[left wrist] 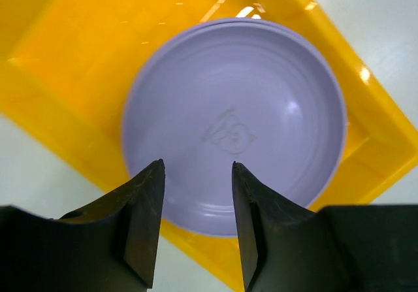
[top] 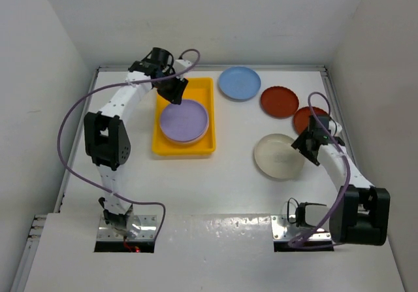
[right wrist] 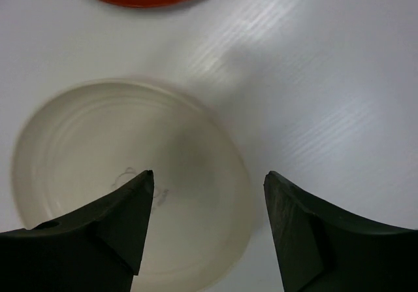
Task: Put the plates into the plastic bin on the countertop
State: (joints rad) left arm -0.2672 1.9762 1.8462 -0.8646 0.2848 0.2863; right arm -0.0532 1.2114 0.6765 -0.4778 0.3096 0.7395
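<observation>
**Both claws open and empty; lavender plate lies in the bin**

Nearest the arm bases, the white countertop carries the cream plate, flat and right way up, on the right half. The right gripper hangs above that plate's right edge with its jaws spread wide. Nothing is between them, and in the wrist view the fingers stand clear of the plate's surface.

Level with it on the left half is the yellow plastic bin, its long side running away from the bases. A lavender plate fills most of the bin, and only a strip at the far end is bare yellow floor. A thin second rim peeks out beneath the lavender one (its colour is too faint to name). The left gripper hovers over the bin just beyond that plate, jaws partly apart and holding nothing.

Farther back on the right lie two dark red plates. One is partly hidden behind the right arm, and the other is just beside it. Farthest off, near the back wall, the light blue plate lies between the bin and the red pair
</observation>
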